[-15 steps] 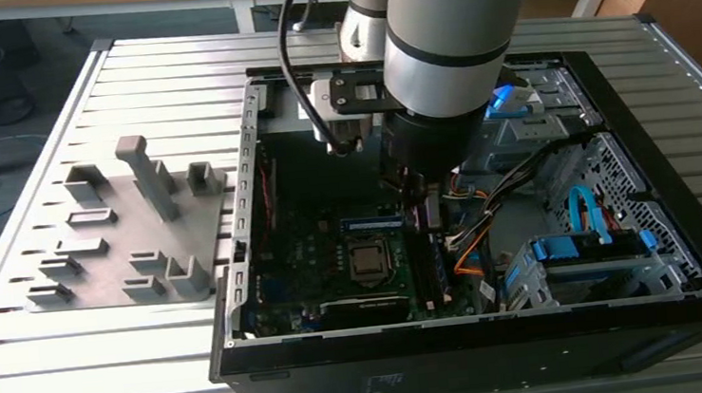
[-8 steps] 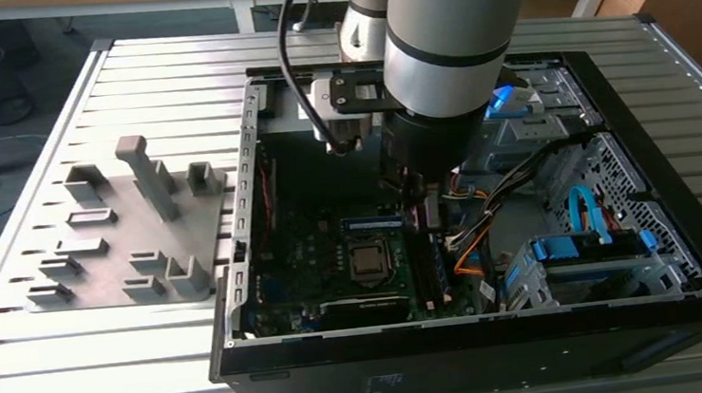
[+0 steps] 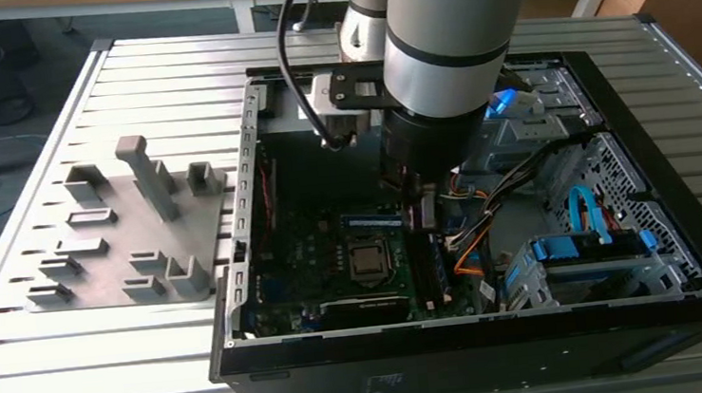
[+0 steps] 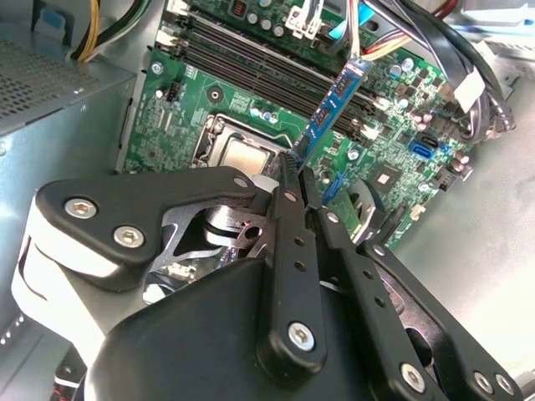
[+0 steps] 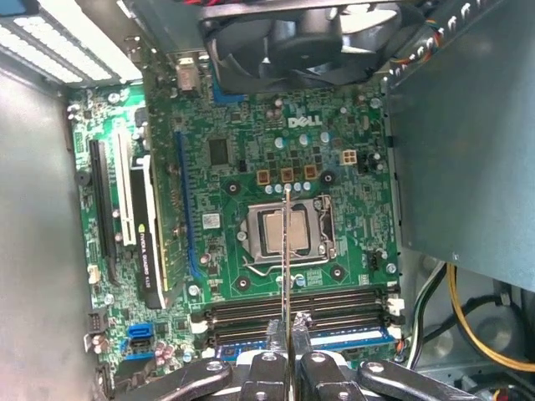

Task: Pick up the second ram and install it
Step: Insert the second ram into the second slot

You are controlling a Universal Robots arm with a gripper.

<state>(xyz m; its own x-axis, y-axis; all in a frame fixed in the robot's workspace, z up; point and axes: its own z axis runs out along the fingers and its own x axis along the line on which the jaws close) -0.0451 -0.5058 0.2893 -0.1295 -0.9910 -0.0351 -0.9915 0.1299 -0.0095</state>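
The gripper (image 4: 297, 177) is closed narrow on the ram (image 4: 330, 113), pinching it near its middle (in the first wrist view the stick is edge-on, a thin line). The ram hangs from the jaws inside the open case (image 3: 466, 348), over the motherboard (image 5: 251, 150). It lies crosswise above the black memory slots (image 5: 334, 305); I cannot tell whether it touches them. Beyond the slots sits the CPU socket (image 5: 284, 232), then the fan (image 5: 284, 33). Outside the case, on the exterior view's left, grey holder blocks (image 3: 137, 225) stand on the table (image 3: 162, 80).
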